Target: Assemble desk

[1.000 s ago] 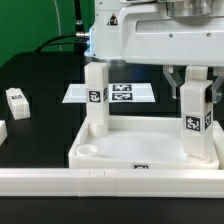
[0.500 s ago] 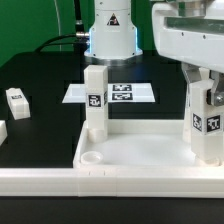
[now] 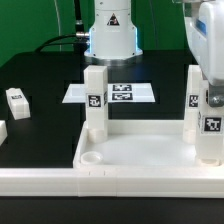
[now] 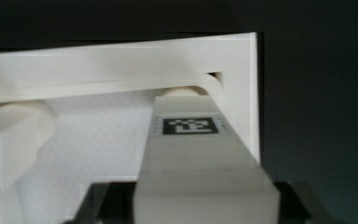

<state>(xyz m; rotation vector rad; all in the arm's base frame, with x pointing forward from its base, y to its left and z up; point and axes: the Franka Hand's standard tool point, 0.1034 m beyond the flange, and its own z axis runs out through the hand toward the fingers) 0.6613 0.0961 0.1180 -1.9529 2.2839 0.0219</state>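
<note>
One leg [image 3: 211,126] turned at exterior view's right, in tabletop [image 3: 140,148] corner; jaws half closed, gripping it; probably being screwed in.

No words, numbers or brand names can be read. Only black-and-white square tags are seen:
- One is carried by the corner leg [image 3: 95,115] at the tabletop's [image 3: 110,172] far corner, on the exterior view's left.
- One each is carried by the far leg [image 3: 192,122] and the near leg [image 3: 213,145] along its edge on the exterior view's right.
- One is carried on its near edge.
- Several are printed on the marker board [image 3: 120,93].

Unreadable dark marks are borne by the small block [image 3: 17,98].
</note>
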